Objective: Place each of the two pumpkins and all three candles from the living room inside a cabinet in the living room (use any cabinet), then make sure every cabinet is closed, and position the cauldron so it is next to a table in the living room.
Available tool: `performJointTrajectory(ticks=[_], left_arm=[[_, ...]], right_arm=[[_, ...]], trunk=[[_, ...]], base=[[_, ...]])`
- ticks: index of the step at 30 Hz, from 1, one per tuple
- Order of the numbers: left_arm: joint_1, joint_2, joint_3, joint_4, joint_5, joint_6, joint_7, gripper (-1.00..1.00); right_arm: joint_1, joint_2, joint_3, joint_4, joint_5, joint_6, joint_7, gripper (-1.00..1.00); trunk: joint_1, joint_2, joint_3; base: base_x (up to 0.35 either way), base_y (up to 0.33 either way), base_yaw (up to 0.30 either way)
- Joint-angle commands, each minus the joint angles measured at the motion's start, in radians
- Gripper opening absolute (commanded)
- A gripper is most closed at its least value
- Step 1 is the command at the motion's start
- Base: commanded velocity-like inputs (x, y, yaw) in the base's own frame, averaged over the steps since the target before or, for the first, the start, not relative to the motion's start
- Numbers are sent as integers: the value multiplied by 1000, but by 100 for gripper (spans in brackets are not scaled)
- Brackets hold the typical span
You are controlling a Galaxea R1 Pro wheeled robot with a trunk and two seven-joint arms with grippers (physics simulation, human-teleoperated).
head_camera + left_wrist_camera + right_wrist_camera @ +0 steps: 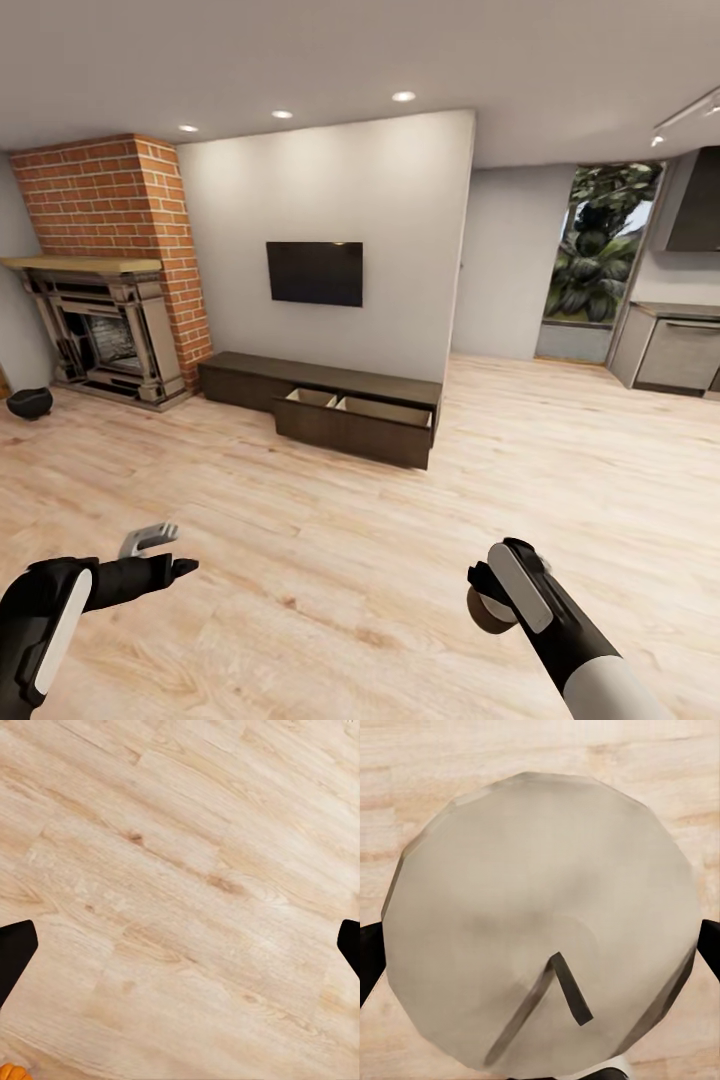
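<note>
My right gripper is low at the right of the head view, shut on a round beige candle. The right wrist view looks down on that candle and its dark wick, with a fingertip at each side. My left gripper hangs open over bare floor; its fingertips stand far apart. An orange pumpkin peeks in at a corner of the left wrist view. The long dark cabinet stands under the TV with one drawer pulled out, pale inside. The black cauldron sits on the floor by the fireplace. The table is out of view.
A brick fireplace fills the left wall. A TV hangs on the white wall above the cabinet. Kitchen units and a glazed opening lie at the far right. Wide light wooden floor stretches between me and the cabinet.
</note>
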Motion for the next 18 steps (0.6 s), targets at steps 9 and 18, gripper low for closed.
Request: performJointTrajectory(ticks=[9,18], left_arm=[[0,0,0,0,0,0,0,100],[0,0,0,0,0,0,0,100]], right_arm=[[0,0,0,0,2,0,0,-100],[0,0,1,0,3,0,0,-100]], trunk=[[0,0,0],[0,0,0]], base=[[294,0,0],[294,63,0]])
